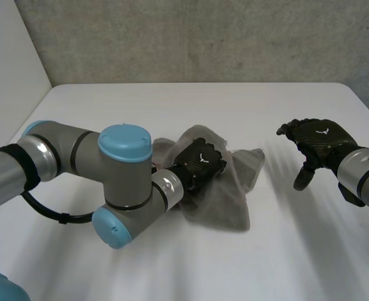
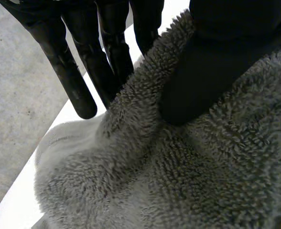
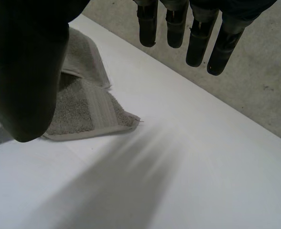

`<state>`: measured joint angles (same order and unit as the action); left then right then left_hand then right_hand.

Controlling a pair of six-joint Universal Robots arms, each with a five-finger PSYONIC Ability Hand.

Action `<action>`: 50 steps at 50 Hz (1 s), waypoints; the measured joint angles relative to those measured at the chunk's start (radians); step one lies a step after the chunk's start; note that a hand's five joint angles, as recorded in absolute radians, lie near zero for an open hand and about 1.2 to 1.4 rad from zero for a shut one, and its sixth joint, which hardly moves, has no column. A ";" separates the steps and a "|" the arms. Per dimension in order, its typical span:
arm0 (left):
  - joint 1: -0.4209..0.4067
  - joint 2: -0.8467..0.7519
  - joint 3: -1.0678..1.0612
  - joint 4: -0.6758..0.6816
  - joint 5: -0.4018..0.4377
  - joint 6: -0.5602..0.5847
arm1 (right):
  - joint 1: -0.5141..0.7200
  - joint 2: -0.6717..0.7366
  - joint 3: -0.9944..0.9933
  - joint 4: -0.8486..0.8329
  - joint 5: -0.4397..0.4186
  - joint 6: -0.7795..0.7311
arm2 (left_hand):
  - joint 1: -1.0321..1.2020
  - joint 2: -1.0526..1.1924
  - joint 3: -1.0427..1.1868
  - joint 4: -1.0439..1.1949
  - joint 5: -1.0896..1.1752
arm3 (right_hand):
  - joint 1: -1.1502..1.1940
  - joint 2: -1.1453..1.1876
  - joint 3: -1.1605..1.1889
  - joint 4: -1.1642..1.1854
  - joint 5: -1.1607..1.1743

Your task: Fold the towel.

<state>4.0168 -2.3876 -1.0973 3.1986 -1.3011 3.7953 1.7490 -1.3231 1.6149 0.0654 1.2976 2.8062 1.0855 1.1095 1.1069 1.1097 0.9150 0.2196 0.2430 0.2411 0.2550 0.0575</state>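
A grey terry towel (image 1: 233, 199) lies crumpled in the middle of the white table (image 1: 172, 106). My left hand (image 1: 200, 162) rests on the towel's middle. Seen from the left wrist, its thumb (image 2: 212, 62) presses a raised fold of the towel (image 2: 178, 181) against the fingers (image 2: 73, 81) behind it, so it is shut on the cloth. My right hand (image 1: 316, 143) hovers above the table to the right of the towel, open, holding nothing. In the right wrist view its straight fingers (image 3: 198, 43) and thumb (image 3: 26, 71) spread over bare table, with a hemmed towel corner (image 3: 78, 107) beside the thumb.
A grey concrete wall (image 1: 203, 37) runs behind the table's far edge. My left arm (image 1: 109, 182) bends across the front left of the table. Bare tabletop (image 1: 285, 251) stretches between the towel and my right hand.
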 measured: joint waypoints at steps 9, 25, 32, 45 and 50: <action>0.088 0.098 -0.042 0.019 -0.169 -0.030 | 0.006 0.000 -0.001 0.000 -0.002 -0.001 | 0.060 0.100 0.098 0.101 0.085 | 0.000 0.000 0.000 0.000 0.000; 0.342 0.476 -0.564 0.181 -0.337 -0.356 | 0.081 0.079 -0.024 0.000 -0.002 -0.001 | 0.060 0.105 0.104 0.108 0.094 | 0.000 0.000 0.000 0.000 0.000; 0.365 0.525 -0.727 0.185 -0.298 -0.362 | 0.196 0.165 -0.076 -0.009 0.003 0.016 | -0.233 -0.259 -0.256 -0.248 -0.228 | 0.000 0.000 0.000 0.000 0.000; 0.356 0.650 -0.787 0.171 -0.282 -0.358 | 0.340 0.272 -0.235 -0.043 0.001 0.197 | -0.754 -0.782 -0.778 -0.780 -0.765 | 0.000 0.000 0.000 0.000 0.000; 0.361 0.697 -0.751 0.175 -0.272 -0.352 | 0.359 0.326 -0.337 -0.037 0.000 0.234 | -0.815 -0.841 -0.838 -0.839 -0.824 | 0.000 0.000 0.000 0.000 0.000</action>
<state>4.3777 -1.6905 -1.8480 3.3740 -1.5732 3.4431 2.1080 -0.9975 1.2779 0.0280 1.2978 3.0406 0.2702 0.2688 0.2688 0.2708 0.0908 0.2196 0.2430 0.2411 0.2550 0.0575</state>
